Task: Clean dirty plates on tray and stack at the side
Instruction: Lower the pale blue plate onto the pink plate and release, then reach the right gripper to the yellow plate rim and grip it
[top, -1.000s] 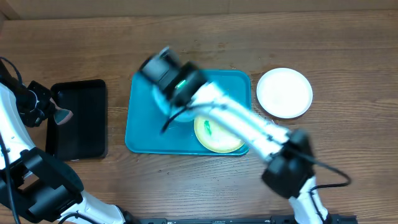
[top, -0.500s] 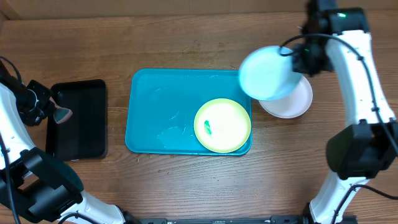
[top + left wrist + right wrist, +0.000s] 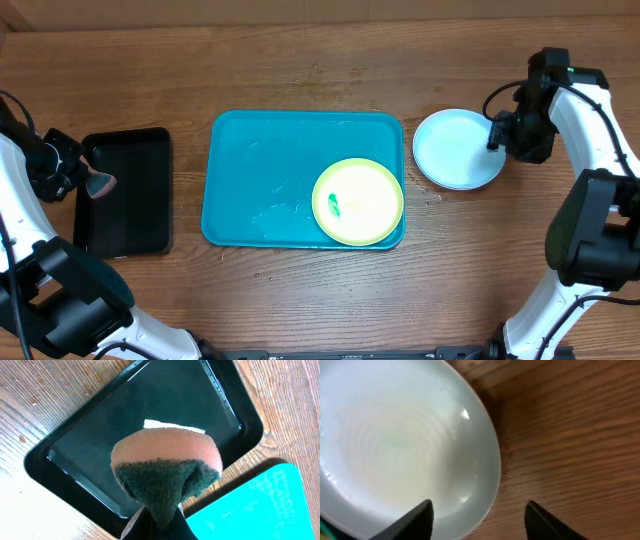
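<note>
The tray point(image 3: 250, 170) lies mid-worktop point(image 3: 300, 300) and carries one plate. This yellow plate point(image 3: 358, 201) sits in the tray's near right corner with a green smear point(image 3: 335, 207) on its face, so by my reading it is not yet cleaned. Just off the tray's right side, on bare wood, rests a pale plate point(image 3: 458, 149) with a clean face. That spot looks like the stacking place. A lighter edge shows along its lower rim, perhaps a second plate beneath, though I cannot be sure.

The right gripper point(image 3: 497, 135) sits at that plate's right edge. In the wrist view its jaws stand wide apart with nothing between them but the plate's rim point(image 3: 492, 460) and wood, so the right gripper point(image 3: 480, 520) holds nothing. The right arm rises along the worktop's right side, and its wrist folds inward toward the plate.

Far left, the left gripper point(image 3: 85, 180) pinches a sponge point(image 3: 100, 184), pink with a dark green scrub face point(image 3: 165, 475), over the black tray point(image 3: 75, 460). I take this as a parking place for the sponge, clear of the plates. That arm is tucked at the left edge, with the wrist pointing right.
</note>
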`<move>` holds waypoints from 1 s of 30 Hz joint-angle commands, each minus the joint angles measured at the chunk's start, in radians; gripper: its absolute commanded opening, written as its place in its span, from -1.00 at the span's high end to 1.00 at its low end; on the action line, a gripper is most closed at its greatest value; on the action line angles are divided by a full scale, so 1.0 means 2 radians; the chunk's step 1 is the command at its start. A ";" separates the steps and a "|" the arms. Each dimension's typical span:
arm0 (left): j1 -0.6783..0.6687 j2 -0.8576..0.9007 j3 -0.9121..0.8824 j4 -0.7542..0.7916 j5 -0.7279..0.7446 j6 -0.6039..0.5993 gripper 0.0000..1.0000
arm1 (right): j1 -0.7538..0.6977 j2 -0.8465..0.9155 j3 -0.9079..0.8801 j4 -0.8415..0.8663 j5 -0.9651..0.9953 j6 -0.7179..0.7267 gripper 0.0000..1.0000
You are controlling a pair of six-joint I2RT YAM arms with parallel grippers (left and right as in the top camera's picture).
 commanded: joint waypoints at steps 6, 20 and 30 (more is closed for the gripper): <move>0.001 0.001 -0.003 0.000 0.006 -0.003 0.92 | 0.065 -0.005 -0.001 0.008 -0.189 -0.101 -0.24; 0.001 0.001 -0.003 0.000 0.006 -0.003 0.92 | 0.256 -0.005 -0.046 0.047 -0.024 -0.101 -0.08; 0.001 0.001 -0.003 0.000 0.006 -0.003 0.91 | 0.257 -0.005 -0.072 0.075 -0.048 -0.101 0.10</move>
